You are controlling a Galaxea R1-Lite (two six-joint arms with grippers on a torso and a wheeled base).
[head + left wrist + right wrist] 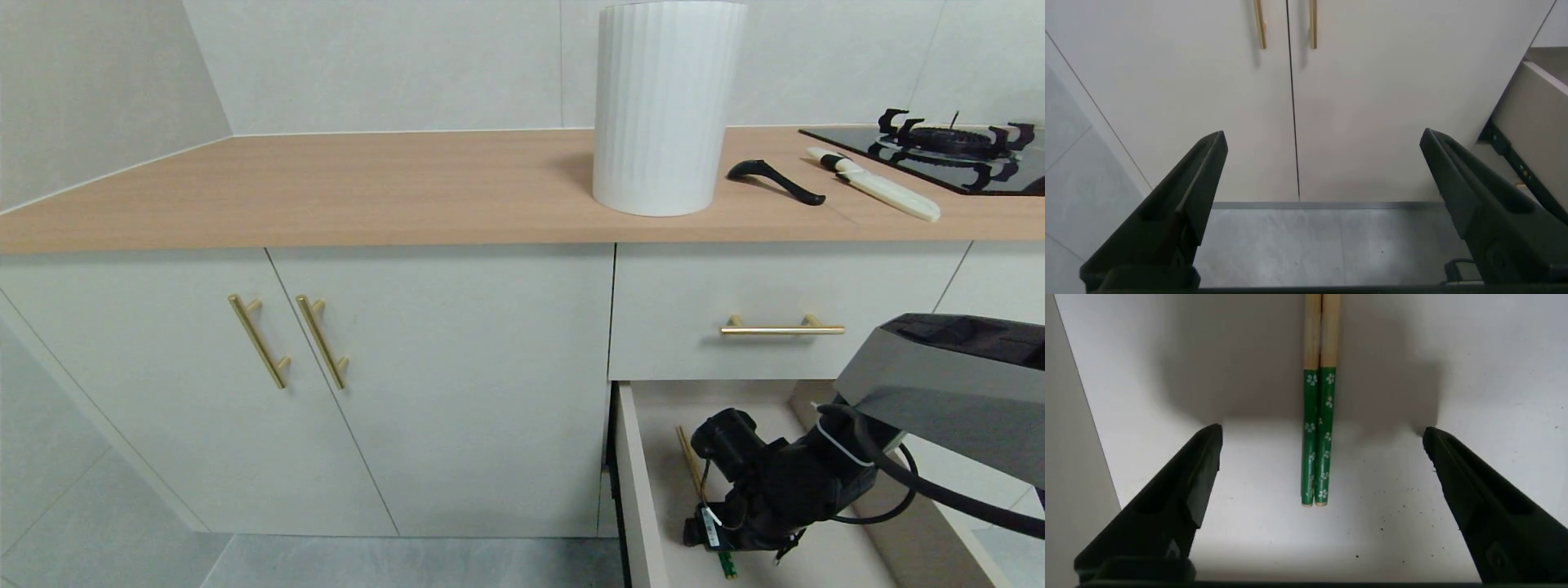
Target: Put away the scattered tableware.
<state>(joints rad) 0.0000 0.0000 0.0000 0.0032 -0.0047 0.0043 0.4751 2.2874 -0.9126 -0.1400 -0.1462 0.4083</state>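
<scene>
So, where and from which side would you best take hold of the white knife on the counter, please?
The white knife lies flat on the counter, angled beside the stove, so come straight down from above. Grip the short end beyond its black band, likely the handle, closing across its narrow width.

Countertop (pixel 326 188) with white canister (pixel 661 106), black utensil (pixel 774 180), knife (pixel 873 184); chopsticks (pixel 1319 433) in drawer (pixel 638 490).

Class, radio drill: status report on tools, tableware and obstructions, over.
Left tool open, facing cabinet doors. Right tool open over chopsticks lying in open drawer. Knife and black utensil on counter, not yet stowed. No obstruction seen.
</scene>
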